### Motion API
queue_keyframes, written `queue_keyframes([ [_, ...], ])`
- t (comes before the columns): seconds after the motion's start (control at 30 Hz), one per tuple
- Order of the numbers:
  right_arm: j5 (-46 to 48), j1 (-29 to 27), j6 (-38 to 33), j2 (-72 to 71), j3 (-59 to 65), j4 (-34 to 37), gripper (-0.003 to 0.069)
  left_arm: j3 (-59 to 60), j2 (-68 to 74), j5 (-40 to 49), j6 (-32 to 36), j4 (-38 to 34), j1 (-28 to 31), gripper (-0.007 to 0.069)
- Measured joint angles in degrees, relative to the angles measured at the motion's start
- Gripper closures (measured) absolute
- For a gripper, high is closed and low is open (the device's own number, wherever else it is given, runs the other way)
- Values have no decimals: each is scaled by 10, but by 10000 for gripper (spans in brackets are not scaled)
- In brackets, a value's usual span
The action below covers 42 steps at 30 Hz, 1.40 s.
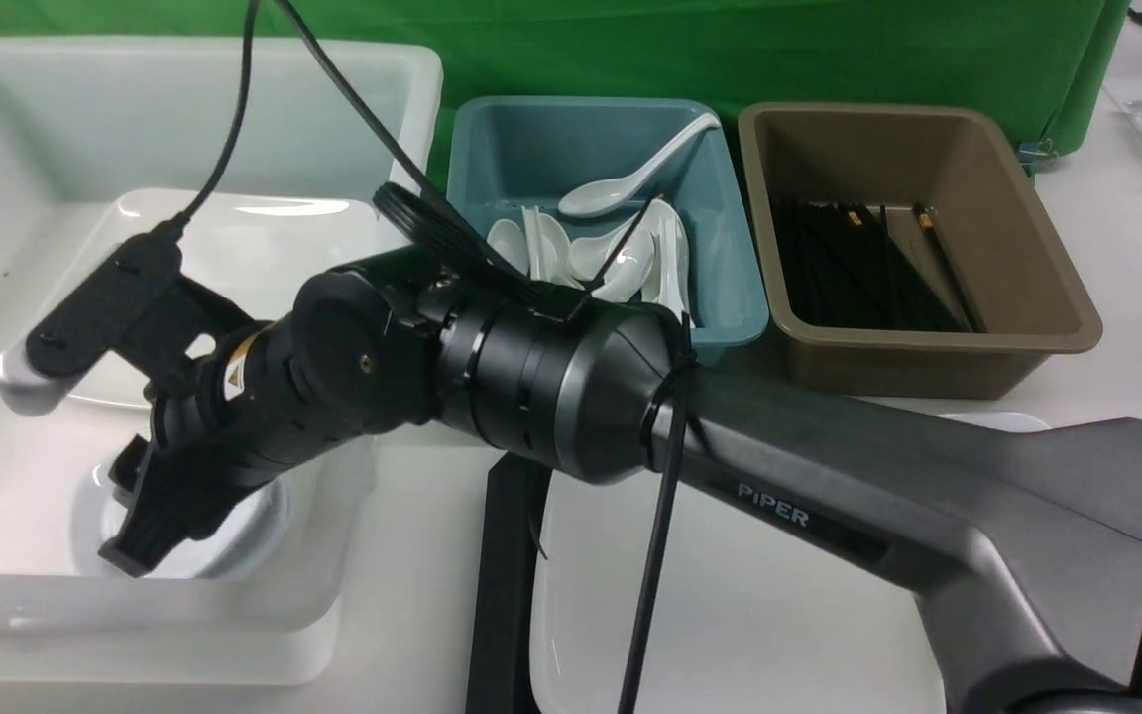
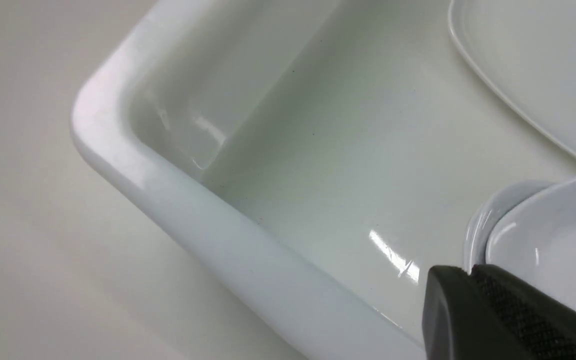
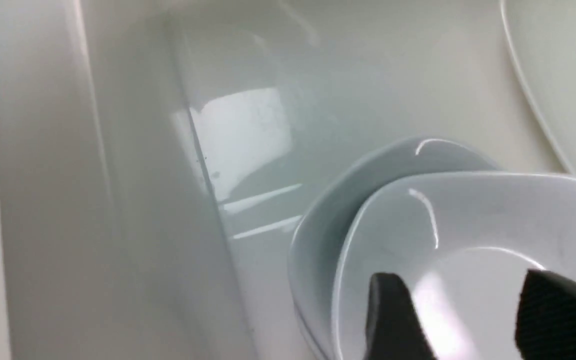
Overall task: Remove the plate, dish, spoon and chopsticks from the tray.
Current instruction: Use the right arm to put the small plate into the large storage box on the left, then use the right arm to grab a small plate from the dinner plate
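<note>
White and glossy, the big tub [image 1: 36, 129] fills the 9 o'clock side of the front view, and the right arm reaches across into it. At 6 o'clock sits the black tray [image 1: 504, 595], mostly hidden under that arm. The blue bin [image 1: 492, 149] at 12 o'clock holds spoons, and the brown bin [image 1: 1027, 248] at 2 o'clock holds chopsticks. On the tray lies the plate [image 1: 759, 615]; no spoon or chopsticks show on the part of the tray that I can see.

The dish [image 3: 468, 220] rests in the tub near its 6 o'clock wall, nested in a second dish [image 3: 328, 210]. The right claw [image 3: 473, 320] hangs just above it, directly over its hollow, fingers apart and clamped on nothing. The left claw [image 2: 473, 285], fingers together and empty, hangs higher up, away from the same stack.

The dish step looks done, and the plate looks next. That calls for lifting the right claw straight up, clear of the tub's wall, then swinging toward 4 o'clock. The plate is wide, shallow and slick, so a grip on its rim seems the only way.
</note>
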Motion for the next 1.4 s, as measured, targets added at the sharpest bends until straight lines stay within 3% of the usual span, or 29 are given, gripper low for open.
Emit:
queue_keyframes([
  [0.1,10,0,12,-13,-1,-1,228,0,0,0,7,-2,0,607],
  [0.2,48,-3,22,-52,-1,-30,246,0,0,0,25,-14,0,607],
  [0.3,97,-15,57,-97,-2,-81,332,0,0,0,74,-66,0,607],
  [0.37,162,-37,97,-146,-4,-146,476,0,0,0,153,-159,-9,607],
  [0.43,226,-64,133,-189,-4,-197,576,0,0,0,205,-221,-26,607],
  [0.47,274,-91,149,-222,-4,-227,608,0,0,0,248,-264,-53,607],
  [0.5,282,-95,151,-222,-4,-232,611,0,0,0,253,-269,-57,607],
  [0.6,398,-167,172,-295,17,-267,630,0,0,0,301,-300,-144,607],
  [0.73,399,-263,186,-400,143,-265,631,0,0,5,305,-274,-245,607],
  [0.87,396,-321,193,-479,305,-264,576,0,0,7,281,-251,-293,607],
  [1.0,295,-334,192,-507,509,-264,376,0,0,4,276,-249,-301,607],
  [1.17,159,-334,179,-472,626,-283,149,0,0,2,275,-242,-301,607],
  [1.4,85,-334,238,-396,652,-391,93,0,0,11,274,-235,-301,607],
])
